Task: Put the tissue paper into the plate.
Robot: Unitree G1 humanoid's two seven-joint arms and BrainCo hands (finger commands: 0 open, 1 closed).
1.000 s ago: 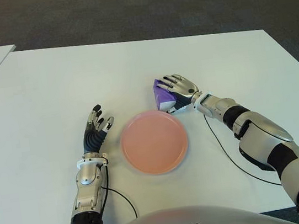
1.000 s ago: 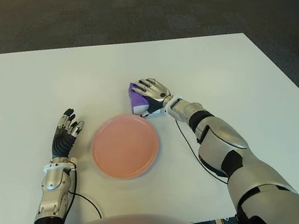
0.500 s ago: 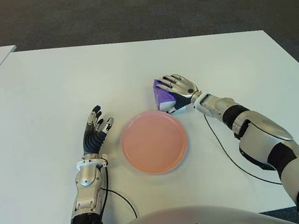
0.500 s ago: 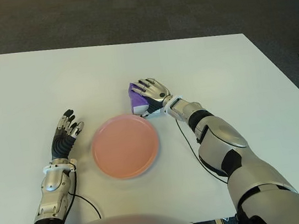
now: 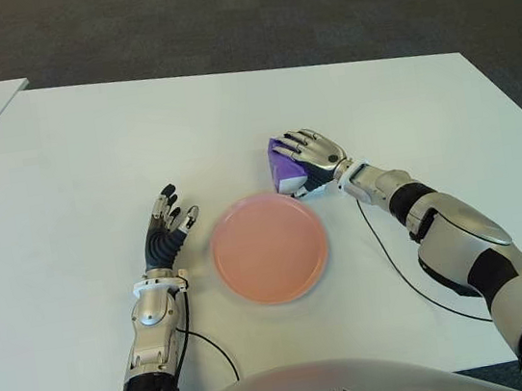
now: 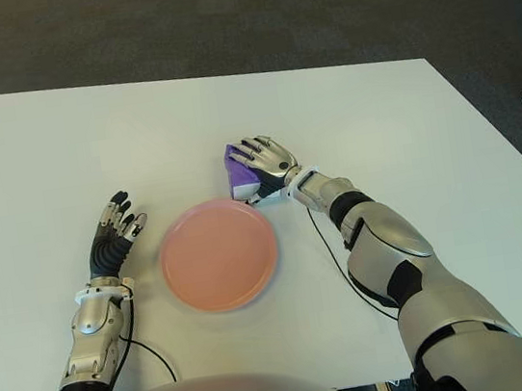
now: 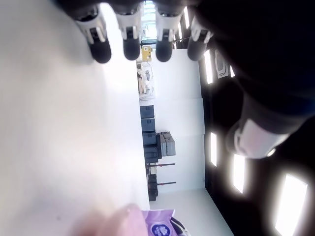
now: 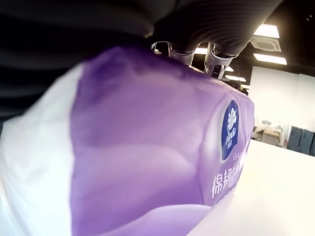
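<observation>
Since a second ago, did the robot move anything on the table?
Nothing visibly changed. The right hand stays wrapped over the purple tissue pack just beyond the pink plate, and the pack is not in it yet. The left hand stays open to the plate's left.

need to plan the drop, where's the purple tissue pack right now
The purple plastic tissue pack sits on the white table under the right hand, whose fingers wrap it, just beyond the far right rim of the round pink plate.
</observation>
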